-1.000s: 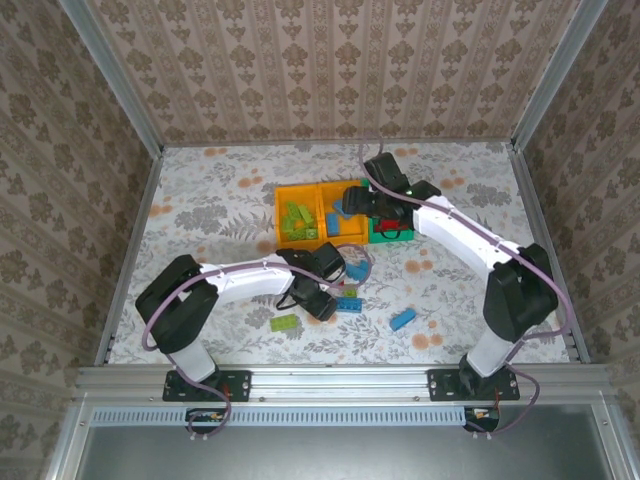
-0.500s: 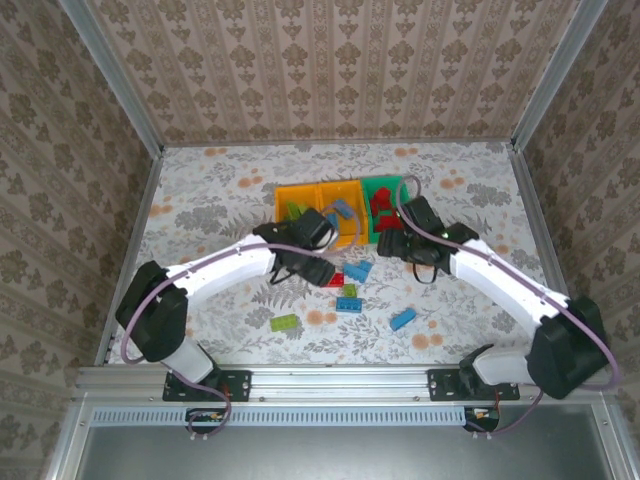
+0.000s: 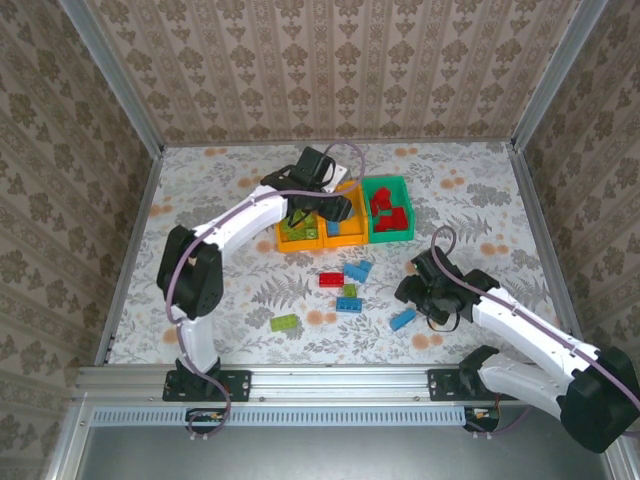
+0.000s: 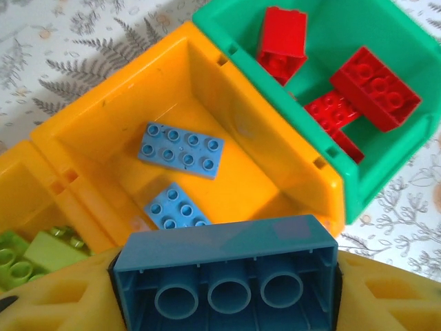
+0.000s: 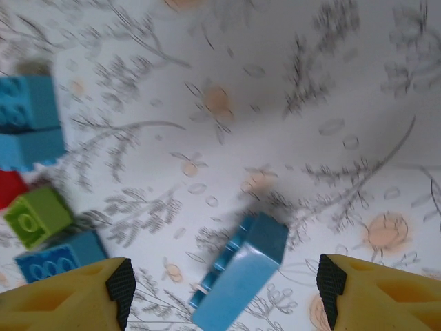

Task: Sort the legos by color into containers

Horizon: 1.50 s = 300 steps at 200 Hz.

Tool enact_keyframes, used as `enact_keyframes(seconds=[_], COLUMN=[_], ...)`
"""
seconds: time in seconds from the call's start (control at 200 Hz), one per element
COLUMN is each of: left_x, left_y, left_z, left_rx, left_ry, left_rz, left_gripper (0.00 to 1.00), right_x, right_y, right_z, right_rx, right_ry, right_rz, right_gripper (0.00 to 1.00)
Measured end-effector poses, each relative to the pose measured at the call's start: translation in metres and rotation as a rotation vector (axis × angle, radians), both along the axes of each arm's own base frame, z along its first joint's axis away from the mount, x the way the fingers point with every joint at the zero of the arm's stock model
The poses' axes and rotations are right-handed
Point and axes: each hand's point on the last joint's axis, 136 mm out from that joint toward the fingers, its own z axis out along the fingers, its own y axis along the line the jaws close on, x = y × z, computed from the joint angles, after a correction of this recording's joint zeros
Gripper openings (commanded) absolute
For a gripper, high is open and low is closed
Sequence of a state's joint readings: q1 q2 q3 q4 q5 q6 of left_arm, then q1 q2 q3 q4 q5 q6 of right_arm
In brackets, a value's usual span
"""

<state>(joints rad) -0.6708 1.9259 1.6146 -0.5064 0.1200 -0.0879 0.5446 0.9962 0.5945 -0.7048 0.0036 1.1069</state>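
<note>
Left wrist: left gripper (image 4: 224, 298) pinches blue brick (image 4: 227, 272) directly over middle orange bin (image 4: 120, 110); right wrist: right gripper (image 5: 225, 283) spread, straddling slanted loose brick (image 5: 242, 270).

The floral tabletop (image 3: 220, 190) carries three bins in a far-centre row: two orange bins (image 3: 298, 243), then a green bin (image 3: 388, 238) at right. Nearer lie loose bricks: one red brick (image 3: 331, 279), four blue bricks (image 3: 403, 320) and two lime bricks (image 3: 285, 322).

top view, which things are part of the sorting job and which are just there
Job: loose legos, e.g. red brick, lime brick; blue brick held in left gripper; right gripper; green bin; orange bins.
Just there: floral table; wallpapered walls; metal frame.
</note>
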Motion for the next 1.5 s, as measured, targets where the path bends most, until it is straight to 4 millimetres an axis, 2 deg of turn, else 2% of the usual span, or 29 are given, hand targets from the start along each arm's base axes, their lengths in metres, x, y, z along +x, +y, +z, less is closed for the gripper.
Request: enact_keyframes(seconds=[0.15, 0.285, 0.39, 0.48, 0.585, 0.775, 0.865, 0.95, 1.05, 1.14, 1.21, 1.345, 1.5], left_x=[0.004, 0.007, 0.009, 0.011, 0.011, 0.001, -0.007, -0.017, -0.027, -0.035, -0.042, -0.063, -0.092], left_y=[-0.005, -0.008, -0.009, -0.009, -0.01, 0.0, 0.01, 0.019, 0.03, 0.038, 0.046, 0.066, 0.09], left_z=[-0.026, -0.033, -0.029, -0.028, -0.027, -0.017, -0.005, 0.009, 0.021, 0.019, 0.009, -0.015, -0.03], left_rx=[0.012, 0.008, -0.001, -0.008, -0.02, -0.031, -0.046, -0.066, -0.082, -0.071, -0.048, 0.001, 0.025], left_ry=[0.055, 0.071, 0.066, 0.065, 0.063, 0.038, 0.006, -0.029, -0.062, -0.063, -0.048, 0.007, 0.08], left_rz=[-0.011, -0.011, -0.001, 0.005, 0.017, 0.025, 0.039, 0.044, 0.05, 0.057, 0.066, 0.089, 0.136], left_gripper=[0.64, 0.71, 0.84, 0.99, 1.0, 1.0, 1.0, 1.0, 1.0, 1.0, 1.0, 1.0, 1.0], right_x=[-0.007, -0.008, -0.009, -0.007, -0.005, -0.004, 0.004, 0.022, 0.055, 0.092, 0.12, 0.174, 0.226], right_y=[0.011, 0.016, 0.019, 0.022, 0.027, 0.029, 0.032, 0.039, 0.057, 0.078, 0.094, 0.119, 0.14], right_z=[-0.01, -0.021, -0.027, -0.031, -0.038, -0.046, -0.037, -0.016, 0.021, 0.054, 0.07, 0.081, 0.071], right_rx=[0.046, 0.074, 0.082, 0.087, 0.088, 0.068, 0.061, 0.061, 0.073, 0.086, 0.079, 0.044, -0.002], right_ry=[0.033, 0.057, 0.076, 0.088, 0.111, 0.132, 0.098, 0.028, -0.091, -0.195, -0.253, -0.313, -0.33], right_rz=[-0.028, -0.058, -0.064, -0.068, -0.061, -0.031, -0.011, 0.033, 0.102, 0.168, 0.218, 0.293, 0.356], right_gripper=[0.74, 0.72, 0.69, 0.67, 0.55, 0.21, 0.16, 0.16, 0.16, 0.16, 0.17, 0.16, 0.17])
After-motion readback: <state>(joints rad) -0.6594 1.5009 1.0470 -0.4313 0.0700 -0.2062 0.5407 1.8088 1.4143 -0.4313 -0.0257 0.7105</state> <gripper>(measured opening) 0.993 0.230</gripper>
